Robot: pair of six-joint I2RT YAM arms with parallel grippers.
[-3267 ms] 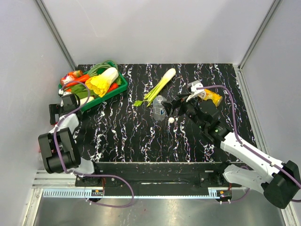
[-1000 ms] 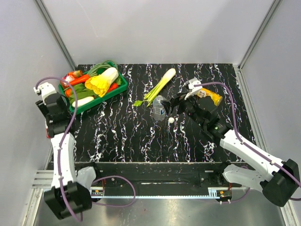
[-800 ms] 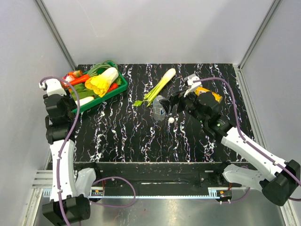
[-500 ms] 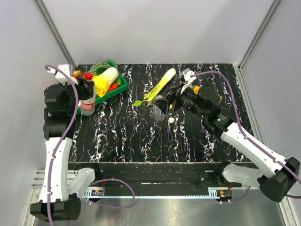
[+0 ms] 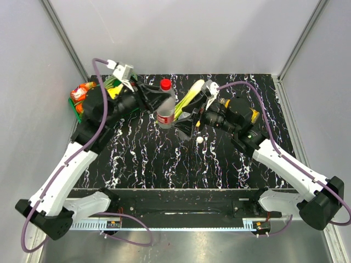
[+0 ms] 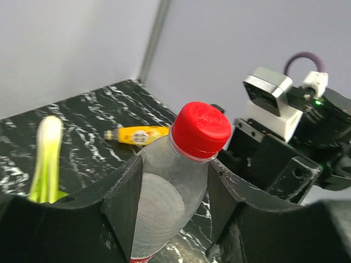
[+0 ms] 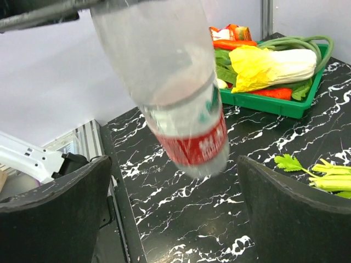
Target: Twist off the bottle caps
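A clear bottle with a red label (image 5: 165,114) and a red cap (image 5: 165,84) hangs above the middle of the table. My left gripper (image 5: 160,103) is shut on its shoulder, just under the cap (image 6: 201,129), with a black finger (image 6: 123,203) on each side of the bottle (image 6: 164,208). My right gripper (image 5: 184,123) stands open just right of and below it. In the right wrist view the bottle's labelled lower end (image 7: 192,139) hangs above and between the wide-apart fingers (image 7: 55,219). The orange-yellow juice bottle (image 5: 253,115) lies at the back right, also in the left wrist view (image 6: 137,135).
A green tray (image 7: 285,107) of vegetables sits at the back left (image 5: 77,104). A bunch of celery (image 7: 321,175) lies at the back centre. A small white cap-like piece (image 5: 199,140) rests on the marble table (image 5: 142,159).
The left arm swung from the tray at the far left to the table's middle, carrying the red-label bottle. The right gripper shifted left and up, staying open.
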